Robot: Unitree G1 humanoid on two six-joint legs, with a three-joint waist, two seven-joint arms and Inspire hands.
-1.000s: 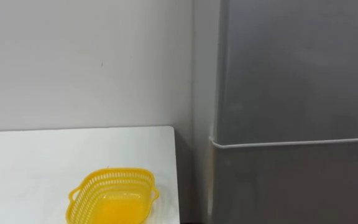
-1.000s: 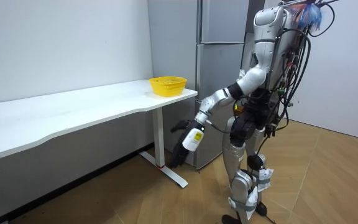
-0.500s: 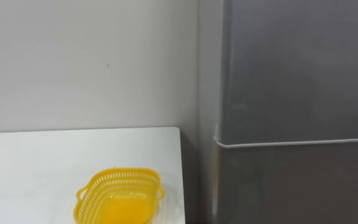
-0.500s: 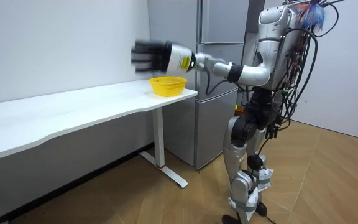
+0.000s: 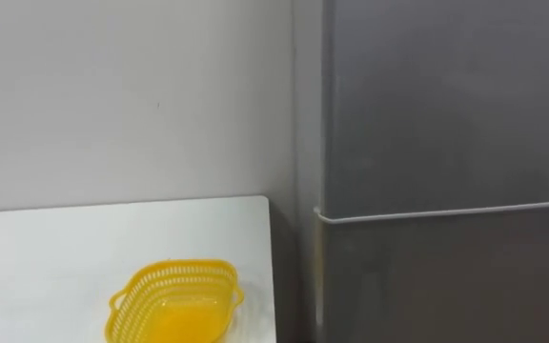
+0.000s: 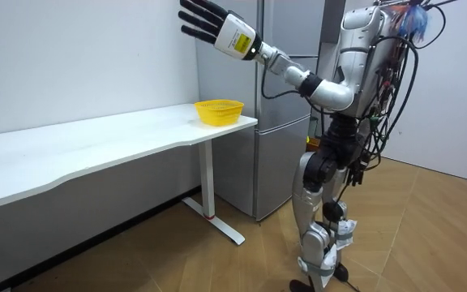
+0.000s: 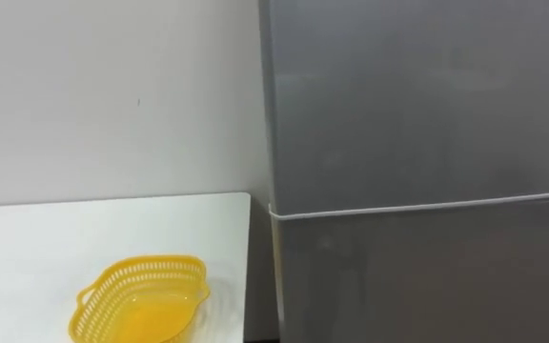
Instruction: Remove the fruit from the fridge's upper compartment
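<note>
— What is the biggest thing there?
— A tall grey three-door fridge (image 5: 446,191), set in the corner against the white wall (image 5: 112,95). Its upper door (image 5: 446,95) is shut and so are the lower doors (image 5: 446,276), so whatever is stored inside is hidden.
— And next to it?
— A long white table (image 5: 46,248). Its end is just beside the fridge, with a narrow gap between them. The robot stands upright before the fridge on the wooden floor (image 6: 217,268).
— Anything on the table?
— A yellow plastic mesh basket (image 5: 174,272), near that end.
— And the hand?
— The left hand (image 6: 216,24) is up high on an outstretched arm, level with the upper door and well above the basket. Its fingers are straight and spread wide, holding nothing.
</note>
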